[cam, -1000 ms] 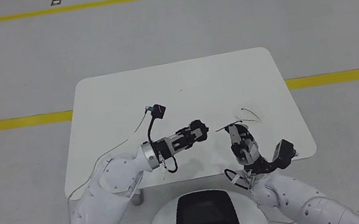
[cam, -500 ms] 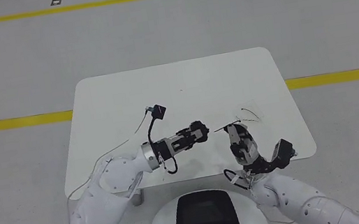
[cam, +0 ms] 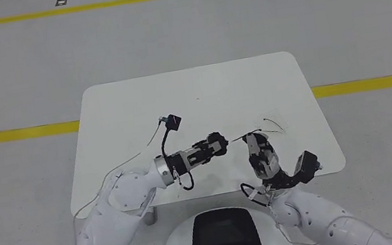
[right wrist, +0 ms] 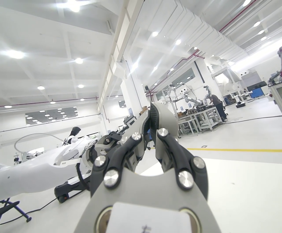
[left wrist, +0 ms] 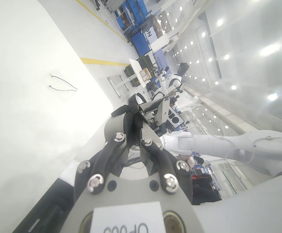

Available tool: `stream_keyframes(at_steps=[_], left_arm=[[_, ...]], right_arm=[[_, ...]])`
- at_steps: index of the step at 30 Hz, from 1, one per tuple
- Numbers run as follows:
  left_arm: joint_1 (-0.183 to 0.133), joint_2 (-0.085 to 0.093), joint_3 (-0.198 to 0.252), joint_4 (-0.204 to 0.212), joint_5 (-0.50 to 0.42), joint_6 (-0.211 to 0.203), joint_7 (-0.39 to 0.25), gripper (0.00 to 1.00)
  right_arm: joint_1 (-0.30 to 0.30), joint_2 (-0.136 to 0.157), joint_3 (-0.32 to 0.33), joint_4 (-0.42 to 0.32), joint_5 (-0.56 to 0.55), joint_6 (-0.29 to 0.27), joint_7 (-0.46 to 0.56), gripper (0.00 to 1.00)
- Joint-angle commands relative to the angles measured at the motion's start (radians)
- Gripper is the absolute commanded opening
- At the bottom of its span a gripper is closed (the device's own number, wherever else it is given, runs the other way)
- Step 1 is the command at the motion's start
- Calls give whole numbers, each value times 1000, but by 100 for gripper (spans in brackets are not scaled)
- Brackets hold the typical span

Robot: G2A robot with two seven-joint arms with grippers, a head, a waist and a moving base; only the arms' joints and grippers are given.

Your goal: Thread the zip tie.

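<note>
Zip tie (cam: 240, 139): a thin dark strap held in the air above the surface (cam: 177, 98), lower centre of the top view, spanning the gap between the two claws.

Right claw (cam: 253, 141): closed, pinching the strap. In the right wrist view the strap is a fine line rising from between the pressed tips.

Left claw (cam: 220, 141): tips pressed together, just beside the strap's free end. Cannot tell whether it pinches the tie's head.

Change over the last second: right claw has drifted slightly up and toward frame left, bringing the strap tip nearer the left claw. Left claw has stayed where it was.

Reading: this looks like the alignment step, tip closing on the head, with the threading probably not yet made.

Spare ties (cam: 272, 123): lying on the surface to the right of the claws, same place as before.
</note>
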Motion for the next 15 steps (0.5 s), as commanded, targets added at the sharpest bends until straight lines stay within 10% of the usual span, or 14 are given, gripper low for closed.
stream_keyframes(at_steps=[1, 15], left_arm=[[0, 0, 0, 0, 0, 0, 0, 0], [0, 0, 0, 0, 0, 0, 0, 0]], right_arm=[[0, -3, 0, 0, -2, 0, 2, 0], [-3, -15, 2, 8, -2, 0, 12, 0]])
